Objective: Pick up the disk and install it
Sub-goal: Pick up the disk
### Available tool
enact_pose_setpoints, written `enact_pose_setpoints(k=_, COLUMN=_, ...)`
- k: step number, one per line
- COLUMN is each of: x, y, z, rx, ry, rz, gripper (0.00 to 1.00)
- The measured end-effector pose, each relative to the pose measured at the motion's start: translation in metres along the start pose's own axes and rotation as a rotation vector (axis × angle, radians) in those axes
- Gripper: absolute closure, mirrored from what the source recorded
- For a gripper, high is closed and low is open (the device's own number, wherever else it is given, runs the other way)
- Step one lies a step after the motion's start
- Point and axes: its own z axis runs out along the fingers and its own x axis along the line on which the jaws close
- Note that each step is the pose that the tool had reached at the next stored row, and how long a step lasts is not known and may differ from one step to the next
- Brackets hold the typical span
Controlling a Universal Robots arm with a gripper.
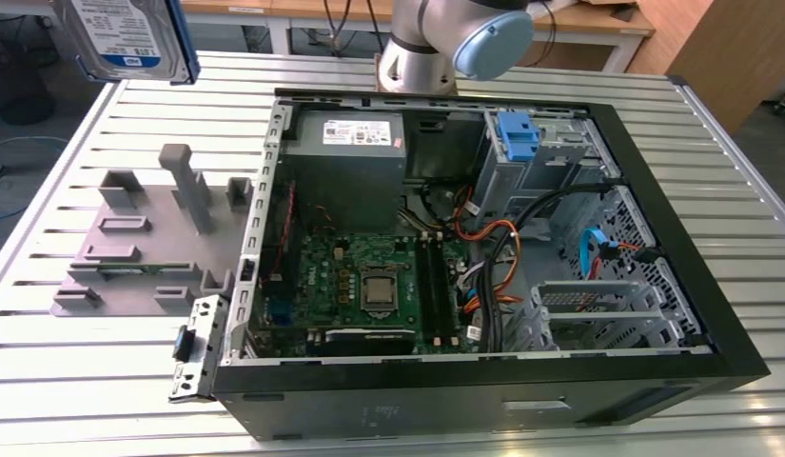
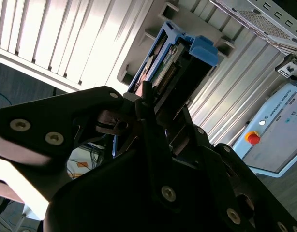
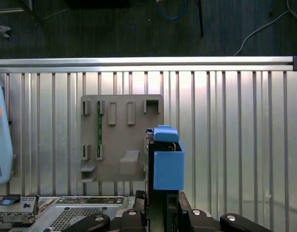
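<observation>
The disk (image 1: 123,38), silver with a white-and-blue label and a blue carrier, hangs high in the air above the table's far corner at the exterior view's left. In both wrist views it stands edge-on between the black fingers: the blue carrier (image 3: 167,166) juts out from my gripper (image 3: 163,199), which is shut on it. In the second wrist view the disk (image 2: 180,58) extends past the gripper (image 2: 165,104), with the slatted table far below. It hangs above the grey fixture (image 3: 120,140), well apart from the open computer case (image 1: 696,286).
The grey fixture (image 1: 138,238) with upright pegs lies on the slatted metal table (image 1: 88,400) beside the case. Inside the case sit a power-supply box (image 1: 347,133), a lone blue bracket (image 1: 520,138) in the drive bay, a motherboard and cables. A pendant (image 2: 279,140) lies nearby.
</observation>
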Motion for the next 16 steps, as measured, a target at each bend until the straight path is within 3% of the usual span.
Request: enact_pose_setpoints(k=16, x=-0.0001, y=-0.0041, z=0.0, rx=-0.0001, ry=0.0, rz=0.0, gripper=0.65)
